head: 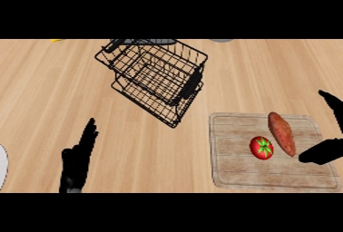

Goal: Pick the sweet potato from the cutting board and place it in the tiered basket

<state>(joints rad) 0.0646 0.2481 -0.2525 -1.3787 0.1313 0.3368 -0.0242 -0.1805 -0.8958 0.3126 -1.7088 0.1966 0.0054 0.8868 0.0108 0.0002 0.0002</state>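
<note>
A long reddish-brown sweet potato [282, 133] lies on the worn wooden cutting board [234, 172] at the lower right, with a red tomato [262, 147] just left of it. My right hand [326, 149] comes in from the right edge with its thumb near the sweet potato's lower end and its fingers spread apart above; it holds nothing. The black wire tiered basket [155, 77] stands at the upper middle, well left of and beyond the board. At the lower left my left hand [77, 161] rests open, fingers up.
A white plate's edge [2, 167] shows at the far left. A yellow object [57, 40] and a grey object [222, 40] peek in at the counter's far edge. Bare wooden counter lies between the board and the basket.
</note>
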